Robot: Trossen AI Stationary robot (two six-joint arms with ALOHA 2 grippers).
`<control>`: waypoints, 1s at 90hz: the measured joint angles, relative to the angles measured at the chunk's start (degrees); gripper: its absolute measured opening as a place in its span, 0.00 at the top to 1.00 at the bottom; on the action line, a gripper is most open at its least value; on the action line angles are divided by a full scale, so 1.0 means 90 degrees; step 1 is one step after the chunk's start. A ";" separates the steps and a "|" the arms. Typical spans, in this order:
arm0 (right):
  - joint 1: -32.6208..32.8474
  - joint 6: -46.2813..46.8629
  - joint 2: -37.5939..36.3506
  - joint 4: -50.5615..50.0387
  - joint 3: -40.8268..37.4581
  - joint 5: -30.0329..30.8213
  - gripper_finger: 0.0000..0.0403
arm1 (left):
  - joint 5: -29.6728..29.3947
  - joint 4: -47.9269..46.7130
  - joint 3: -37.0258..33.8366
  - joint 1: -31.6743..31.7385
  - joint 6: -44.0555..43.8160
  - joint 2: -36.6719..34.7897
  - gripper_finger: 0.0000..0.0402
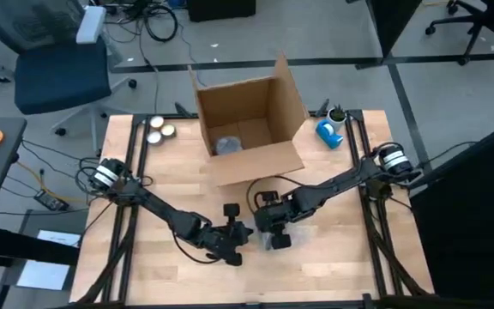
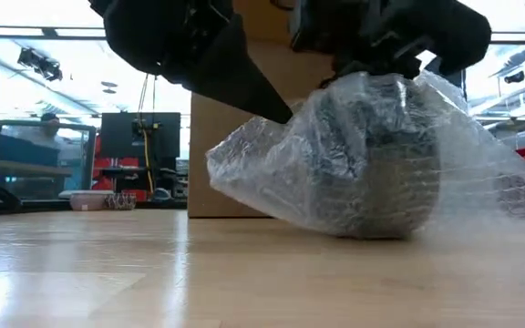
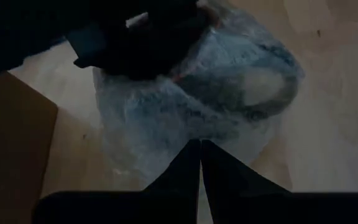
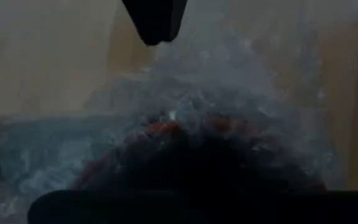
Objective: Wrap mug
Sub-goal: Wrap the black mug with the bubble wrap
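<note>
On the wooden table (image 1: 333, 266), toward six o'clock of the centre in the high view, the mug (image 2: 386, 164) stands under a loose sheet of bubble wrap (image 2: 272, 173), both grippers crowded over it; the mug itself is dark and reads only dimly through the plastic (its handle cannot be made out). The left gripper (image 3: 200, 149) reaches in from about ten o'clock; its two fingers are pressed together to a point at the edge of the bubble wrap, pinching a fold of it, and in the low view that tip meets the film on the side nearest the box. The right gripper (image 1: 271, 225) comes in from two o'clock and sits right on top of the bundle; whether its fingers are apart or together cannot be told, since its own camera sees little but plastic.

Behind the mug, at twelve o'clock, an open cardboard box (image 1: 251, 129) stands upright with its mouth facing up; something grey shows inside it. At nine o'clock of the box three small round tins (image 1: 160, 129) sit together; at two o'clock, near the table's corner, a blue tape dispenser (image 1: 330, 131). An office chair (image 1: 58, 60) stands on the floor beyond the table.
</note>
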 joint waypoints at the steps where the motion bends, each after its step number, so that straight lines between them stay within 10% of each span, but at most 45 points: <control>1: 0.0005 0.0002 -0.0025 -0.0015 -0.0003 -0.0001 1.00 | 0.0000 -0.0001 0.0000 0.0000 0.0000 0.0000 1.00; 42: 0.0022 0.0247 -0.1372 -0.0428 -0.0059 0.0510 1.00 | -0.0003 0.0024 0.0000 0.0001 -0.0002 0.0000 1.00; 90: 0.0064 0.0404 -0.0263 -0.0295 -0.0035 0.0388 1.00 | -0.0005 -0.0047 0.0000 0.0002 -0.0007 -0.0002 1.00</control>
